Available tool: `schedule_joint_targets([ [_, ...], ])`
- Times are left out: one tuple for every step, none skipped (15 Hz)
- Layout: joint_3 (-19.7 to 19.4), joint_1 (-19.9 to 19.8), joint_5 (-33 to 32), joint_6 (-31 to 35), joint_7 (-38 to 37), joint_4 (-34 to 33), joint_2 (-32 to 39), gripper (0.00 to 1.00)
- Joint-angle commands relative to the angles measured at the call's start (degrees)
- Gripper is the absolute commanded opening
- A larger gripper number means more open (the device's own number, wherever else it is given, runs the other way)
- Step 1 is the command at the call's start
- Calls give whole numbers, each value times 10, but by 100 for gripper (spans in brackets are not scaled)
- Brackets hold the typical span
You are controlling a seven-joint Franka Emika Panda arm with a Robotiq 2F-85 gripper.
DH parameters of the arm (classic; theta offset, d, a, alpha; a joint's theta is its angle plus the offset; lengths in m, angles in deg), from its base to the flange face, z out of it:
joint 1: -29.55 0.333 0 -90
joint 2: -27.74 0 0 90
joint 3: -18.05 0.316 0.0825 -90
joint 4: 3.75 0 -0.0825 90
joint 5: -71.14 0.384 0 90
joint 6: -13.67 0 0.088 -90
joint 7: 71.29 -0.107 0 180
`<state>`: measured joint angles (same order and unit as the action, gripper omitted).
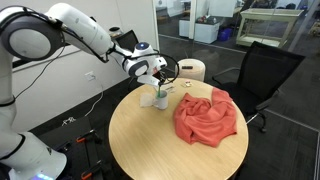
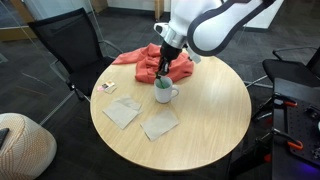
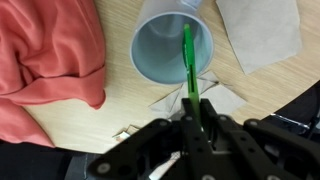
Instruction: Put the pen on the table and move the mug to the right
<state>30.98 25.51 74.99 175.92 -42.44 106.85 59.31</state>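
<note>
arm (image 1: 88,32): glossy white rounded shells | joint caps (image 1: 28,40): dark grey discs | jaws: matte black, blocky black mount

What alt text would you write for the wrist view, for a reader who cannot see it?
The gripper holds the green pen, its far end over the mug seen from above. A red cloth lies beside it on the wood table.

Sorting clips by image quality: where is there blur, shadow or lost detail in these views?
Wrist view: the gripper holding the pen is dark and soft-focused, the mug sharper. Both exterior views: evenly lit, no harsh glare, but coarse; the pen is barely visible.
</note>
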Motion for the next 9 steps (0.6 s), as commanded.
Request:
schedule_joint_targets([
  [2, 2, -22, 56, -24, 90, -85, 3],
  [1, 4, -27, 69, -27, 107, -102, 3],
  [7, 0, -26, 83, -24, 126, -121, 3],
  [9, 0, -27, 96, -25, 144, -139, 3],
  [11, -1, -26, 109, -27, 161, -157, 3],
  [4, 9, -10, 124, -18, 182, -180, 3],
  [5, 8, -8, 138, -19, 201, -200, 3],
  [8, 6, -4, 151, -17, 221, -221, 3],
  [2, 11, -4, 160, -25, 238, -240, 3],
])
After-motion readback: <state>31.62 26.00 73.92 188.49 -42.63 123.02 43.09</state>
